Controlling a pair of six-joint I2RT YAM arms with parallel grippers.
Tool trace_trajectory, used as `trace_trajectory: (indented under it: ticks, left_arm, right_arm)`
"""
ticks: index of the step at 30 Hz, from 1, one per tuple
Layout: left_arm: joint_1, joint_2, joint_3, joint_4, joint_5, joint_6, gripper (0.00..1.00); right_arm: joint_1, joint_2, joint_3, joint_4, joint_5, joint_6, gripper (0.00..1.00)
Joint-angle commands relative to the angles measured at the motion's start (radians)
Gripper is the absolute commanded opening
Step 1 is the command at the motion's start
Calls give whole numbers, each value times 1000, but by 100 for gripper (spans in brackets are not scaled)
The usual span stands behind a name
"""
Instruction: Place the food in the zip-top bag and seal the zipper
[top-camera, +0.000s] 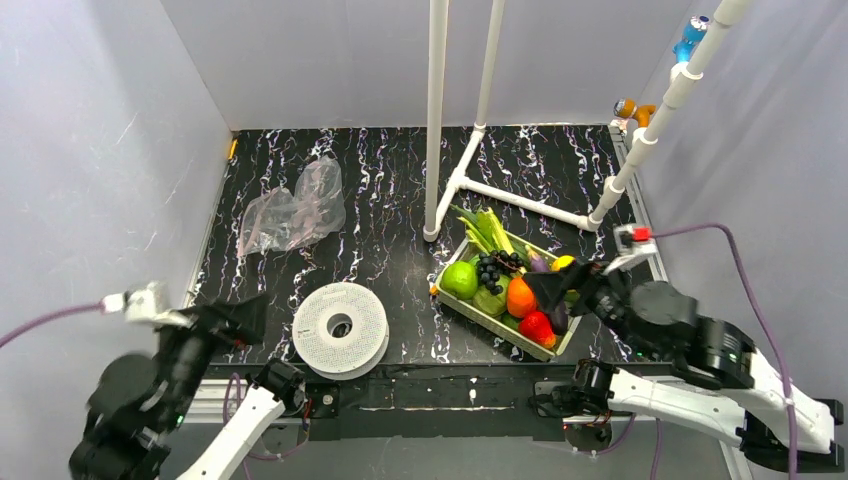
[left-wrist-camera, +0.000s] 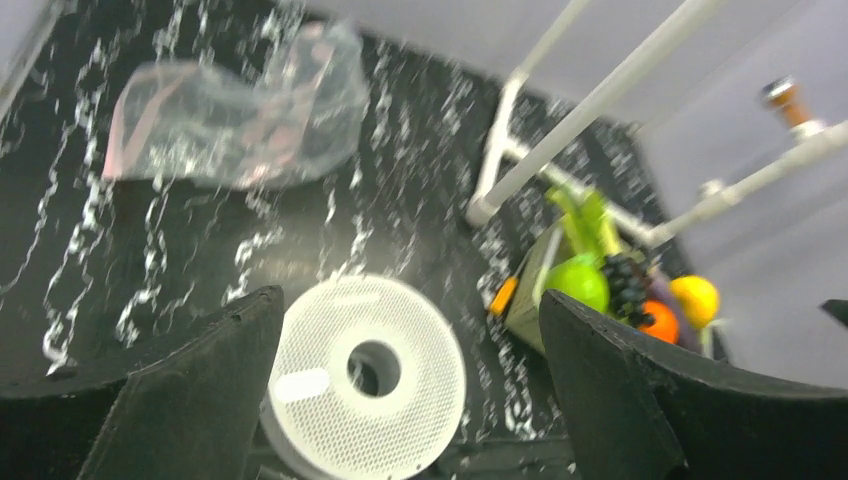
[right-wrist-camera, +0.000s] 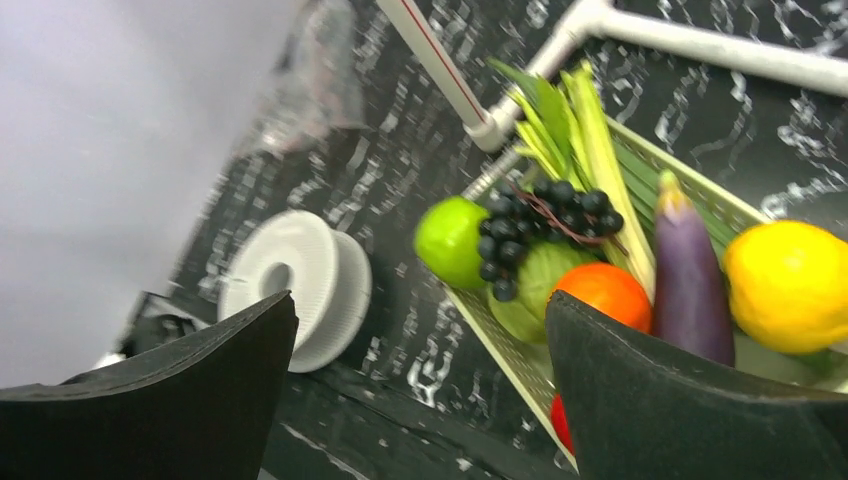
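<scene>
Bag (top-camera: 292, 208), crumpled at 10 o'clock on the tabletop (top-camera: 380, 180): likely light, limp and slippery; best pinched beside the pink zipper (left-wrist-camera: 135, 122). Food (top-camera: 505, 285) (rigid-looking toys, probably light) fills the tray (top-camera: 490, 322) at 4 o'clock. Left hand (left-wrist-camera: 408, 298) and right hand (right-wrist-camera: 420, 300) gape wide, empty.

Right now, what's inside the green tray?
Apple, grapes, leeks, cabbage, orange, eggplant, a yellow fruit and a red piece fill the tray. Anything beneath that pile is covered.
</scene>
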Motion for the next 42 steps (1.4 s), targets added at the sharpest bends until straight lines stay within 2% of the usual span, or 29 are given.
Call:
trace_trajectory:
  ticks: [1, 7, 12, 17, 19, 24, 29, 32, 34, 37, 42]
  left_arm:
    - [3, 140, -66, -121, -21, -21, 100]
    - [3, 187, -146, 2, -57, 42, 100]
    - [4, 327, -184, 103, -208, 96, 100]
    - [33, 471, -215, 325, -314, 185, 100]
    - [97, 559, -199, 394, -276, 194, 100]
    - [358, 778, -118, 505, -36, 132, 100]
    - [610, 1028, -10, 479, 14, -16, 99]
    - [743, 1126, -50, 571, 128, -87, 100]
    - [788, 1176, -84, 639, 180, -48, 99]
    - [811, 1248, -59, 648, 250, -3, 99]
    - [833, 1363, -24, 637, 248, 21, 99]
  right_arm:
    - [4, 143, 47, -107, 48, 70, 100]
    - [4, 249, 36, -59, -8, 58, 100]
    - [4, 223, -8, 6, -39, 48, 100]
    - [4, 178, -17, 12, -32, 17, 100]
    - [4, 162, -14, -4, -29, 16, 100]
    - [4, 123, -21, -25, -25, 19, 100]
    - [4, 122, -6, -48, -26, 23, 100]
    - [4, 151, 26, -57, -32, 13, 100]
    - [3, 179, 59, -68, -42, 1, 100]
    - [3, 234, 107, -85, -60, -16, 100]
    - [4, 322, 157, -95, -106, -19, 100]
